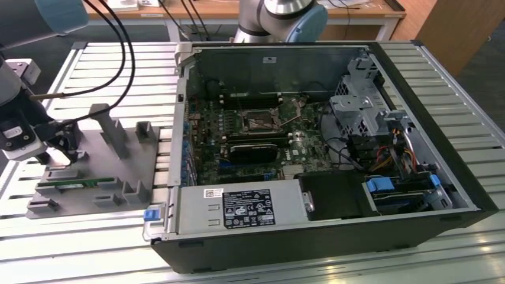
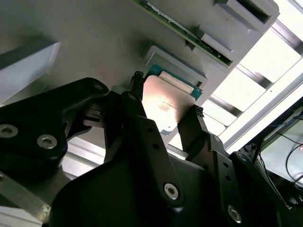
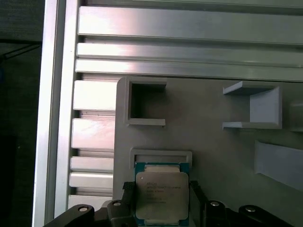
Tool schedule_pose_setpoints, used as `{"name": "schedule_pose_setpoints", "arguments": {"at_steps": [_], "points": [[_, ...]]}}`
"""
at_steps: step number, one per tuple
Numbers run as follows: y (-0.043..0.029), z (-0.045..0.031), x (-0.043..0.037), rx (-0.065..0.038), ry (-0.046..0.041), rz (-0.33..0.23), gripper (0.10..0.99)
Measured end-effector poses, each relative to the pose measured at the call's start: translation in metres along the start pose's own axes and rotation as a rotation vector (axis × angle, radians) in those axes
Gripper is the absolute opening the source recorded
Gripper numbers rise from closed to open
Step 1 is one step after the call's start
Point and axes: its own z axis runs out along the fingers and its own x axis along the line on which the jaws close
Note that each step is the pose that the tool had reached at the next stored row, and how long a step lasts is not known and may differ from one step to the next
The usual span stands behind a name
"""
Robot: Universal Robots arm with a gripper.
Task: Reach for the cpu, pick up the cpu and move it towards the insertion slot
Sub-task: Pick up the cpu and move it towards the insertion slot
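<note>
A: Hand is low over the tray, at the exterior view's left end of the worktop. State?

B: Pinching the cpu. In both wrist views the 2 fingers sit against 2 opposite edges. The cpu is at its nest on the tray. Lifted or seated, cannot tell.

A: Slot?

B: Slot is inside the case, well apart from the tray, toward the exterior view's right.

A: Risks?

B: I count 4.
1. The grip is on thin edges only. If the pads are off-centre, the chip may pivot or slip out.
2. The nest wall stands just beside the chip's rim. A lift that is not straight could catch there and twist the chip.
3. The case wall stands between tray and slot. A low carry would likely strike it.
4. The tray has uprights near the hand. A sideways move before clearing them could knock the hand or the chip.

A: Worst?

B: Probably a tilted chip. It would not meet the slot flat.
</note>
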Motion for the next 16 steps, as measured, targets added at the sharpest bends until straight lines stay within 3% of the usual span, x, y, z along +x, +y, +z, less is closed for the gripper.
{"name": "schedule_pose_setpoints", "arguments": {"at_steps": [16], "points": [[0.0005,-0.0122,0.0000,0.000,0.0000,0.000,0.541]]}}
